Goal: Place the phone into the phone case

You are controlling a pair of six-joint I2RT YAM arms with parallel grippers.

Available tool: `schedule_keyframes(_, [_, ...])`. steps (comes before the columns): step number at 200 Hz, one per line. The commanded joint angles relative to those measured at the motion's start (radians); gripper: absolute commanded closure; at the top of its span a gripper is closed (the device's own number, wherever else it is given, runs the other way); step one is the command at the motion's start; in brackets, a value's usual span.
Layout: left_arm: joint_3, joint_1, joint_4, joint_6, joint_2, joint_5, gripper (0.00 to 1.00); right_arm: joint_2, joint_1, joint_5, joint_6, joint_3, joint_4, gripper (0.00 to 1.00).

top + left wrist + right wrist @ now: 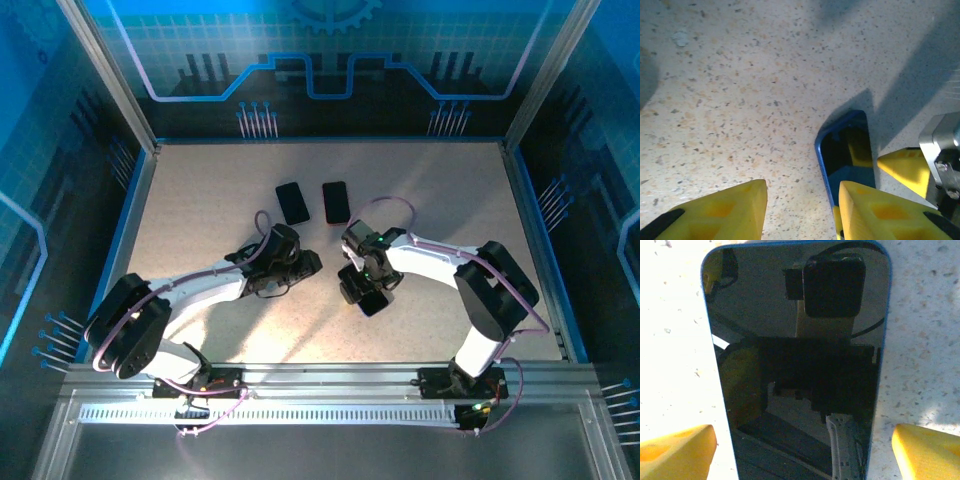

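The phone [797, 365] lies flat on the speckled table, its dark glossy screen up. A blue edge runs round it and looks like the phone case's rim. My right gripper [805, 445] is open and straddles it, with a yellow fingertip on each side and table showing between each tip and the phone. In the top view the right gripper [368, 297] hangs over the phone [372, 301] at the middle. My left gripper [802, 192] is part open beside the phone. Its right finger [875, 210] overlaps the phone's [845, 155] blue edge.
Two dark flat slabs [293, 203] [336, 202] lie side by side further back on the table. The left gripper [308, 264] sits close to the right arm's wrist. Metal frame posts and blue walls enclose the table.
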Motion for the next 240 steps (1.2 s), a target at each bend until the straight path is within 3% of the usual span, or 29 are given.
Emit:
schedule_keyframes(1, [-0.012,0.012,-0.021,0.012,-0.014,-0.014,0.57,0.022,0.028,0.034,-0.016,0.028,-0.023,0.09])
schedule_keyframes(94, [-0.006,0.024,-0.015,0.010,0.010,0.004,0.57,0.123,0.085,0.121,-0.015,0.072,-0.040,0.20])
schedule_keyframes(150, [0.004,0.024,-0.095,0.052,-0.003,-0.026,0.57,0.137,0.091,0.162,0.006,0.062,-0.030,0.39])
schedule_keyframes(240, [0.002,0.023,0.105,0.074,0.077,0.115,0.38,0.012,0.092,0.026,-0.062,0.143,-0.087,0.42])
